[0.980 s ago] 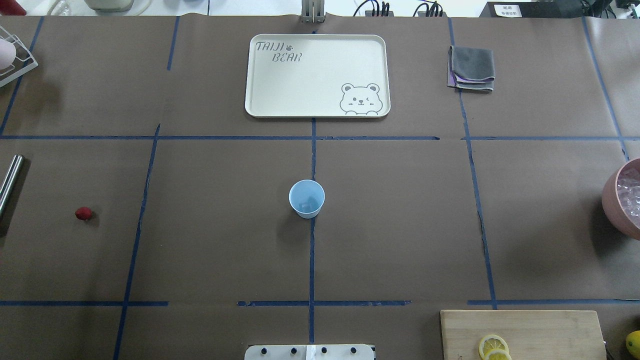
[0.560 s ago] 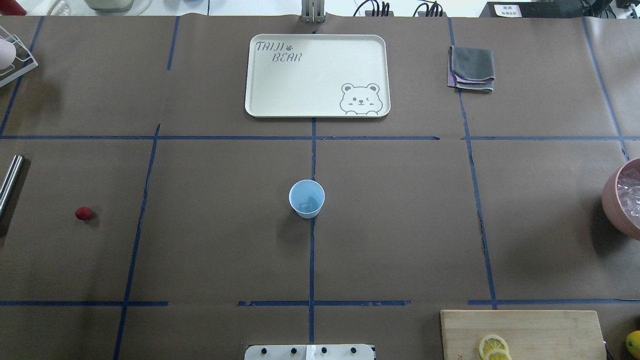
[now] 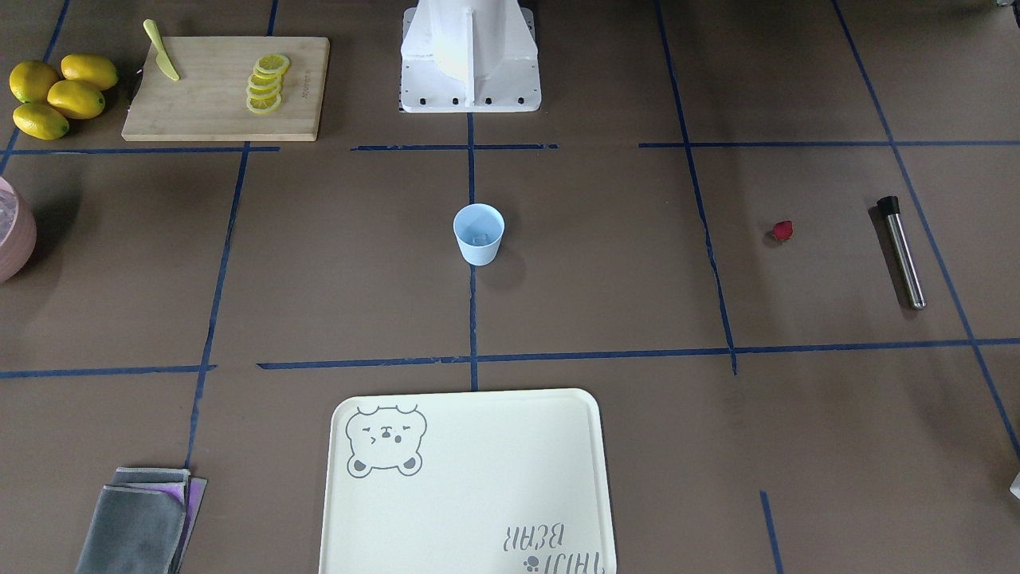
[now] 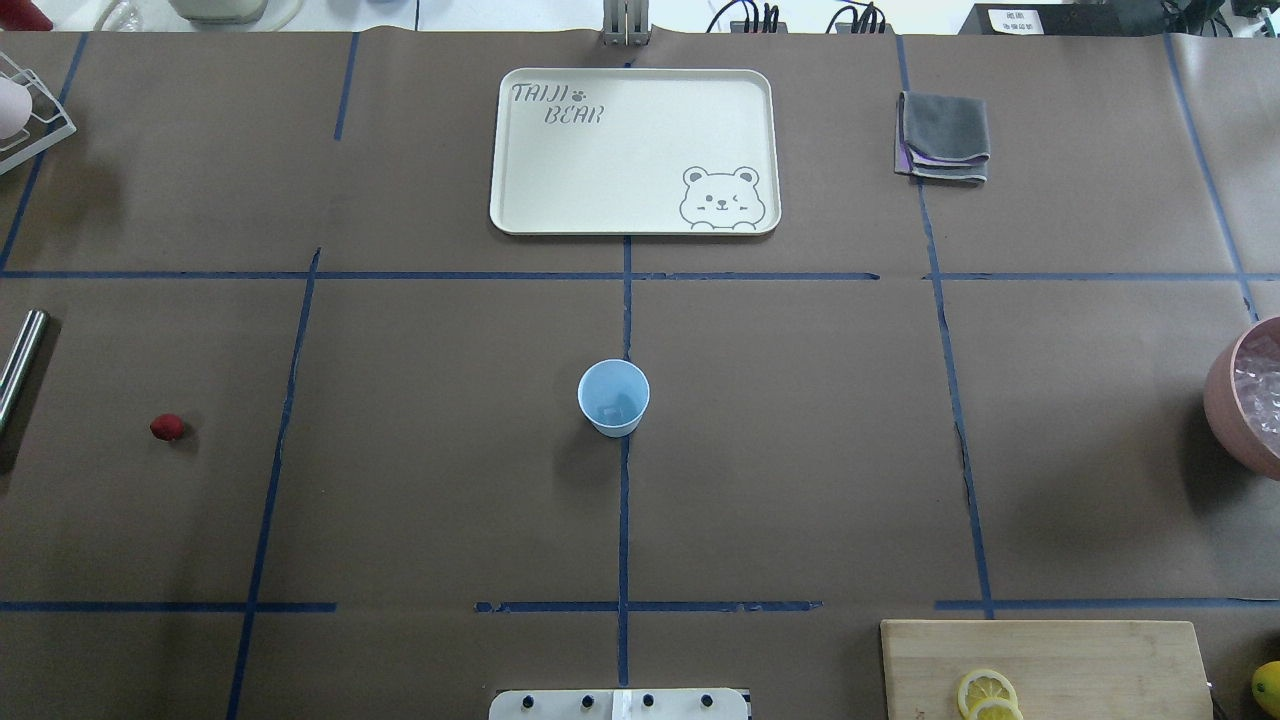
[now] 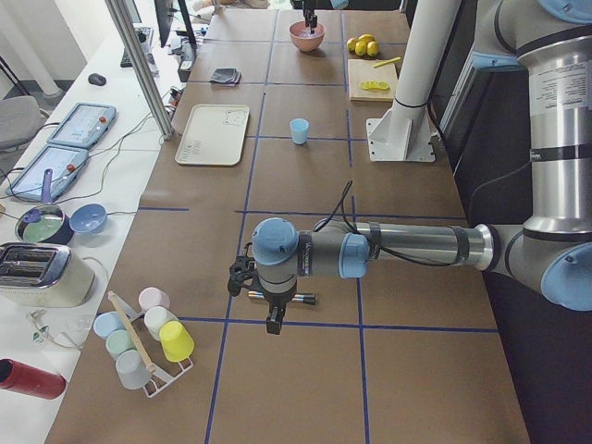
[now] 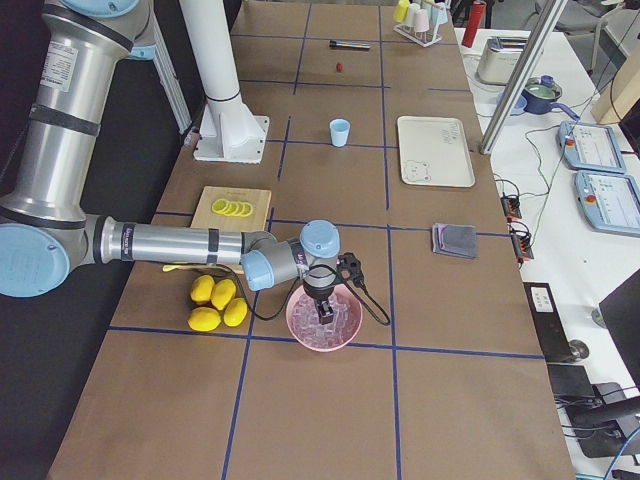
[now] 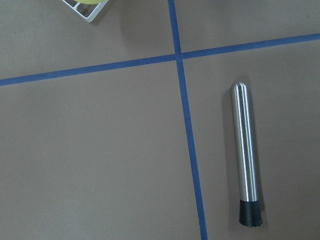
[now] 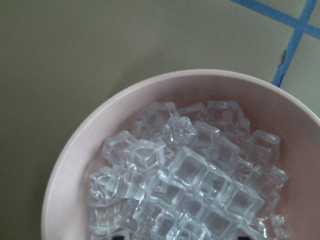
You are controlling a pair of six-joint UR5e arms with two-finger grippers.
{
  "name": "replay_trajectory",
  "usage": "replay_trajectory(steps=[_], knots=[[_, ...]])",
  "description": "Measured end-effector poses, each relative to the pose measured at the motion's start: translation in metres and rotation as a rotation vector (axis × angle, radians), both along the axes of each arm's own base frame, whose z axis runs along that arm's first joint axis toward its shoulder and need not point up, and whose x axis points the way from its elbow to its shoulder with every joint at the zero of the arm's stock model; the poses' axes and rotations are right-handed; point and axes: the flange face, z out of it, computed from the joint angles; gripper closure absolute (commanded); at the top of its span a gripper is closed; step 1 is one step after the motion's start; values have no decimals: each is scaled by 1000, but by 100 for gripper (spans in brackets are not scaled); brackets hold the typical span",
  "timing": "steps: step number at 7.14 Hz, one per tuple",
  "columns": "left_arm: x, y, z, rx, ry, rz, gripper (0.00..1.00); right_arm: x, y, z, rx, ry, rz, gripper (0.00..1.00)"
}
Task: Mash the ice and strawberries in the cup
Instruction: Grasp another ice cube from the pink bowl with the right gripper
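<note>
1. The right gripper hung straight over the pink bowl, low above the heaped ice. Its jaws were parted, and it had no cube yet.
2. The ice therefore lay directly beneath that gripper (the wrist view looked plumb down onto the cubes). A short descent seemed all that a pick would need, and the right arm was by far the nearer one.
3. The cup stood upright at the middle of the table, well apart from the bowl and toward the robot's left of it. Something clear seemed to lie at its bottom, too faint to be sure.
4. The strawberry lay on the robot's left, near the steel muddler.
5. The left gripper hovered above that muddler, its opening impossible to tell. The muddler lay flat, its long axis running away from the robot, black end nearer the robot.
</note>
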Motion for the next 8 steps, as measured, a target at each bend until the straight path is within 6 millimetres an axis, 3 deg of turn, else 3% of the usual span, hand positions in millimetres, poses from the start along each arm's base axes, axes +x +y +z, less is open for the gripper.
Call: replay_trajectory(steps=[3, 4, 6, 7, 8], knots=[[0, 0, 0, 0, 0, 0, 0, -4, -2, 10, -15, 7, -8, 26], [0, 0, 0, 0, 0, 0, 0, -4, -1, 12, -19, 9, -10, 33], [1, 0, 0, 0, 0, 1, 0, -4, -1, 14, -22, 11, -11, 85], [1, 0, 0, 0, 0, 1, 0, -4, -1, 14, -23, 11, -11, 96], [1, -1, -1, 1, 0, 1, 0, -4, -1, 13, -22, 10, -10, 97]])
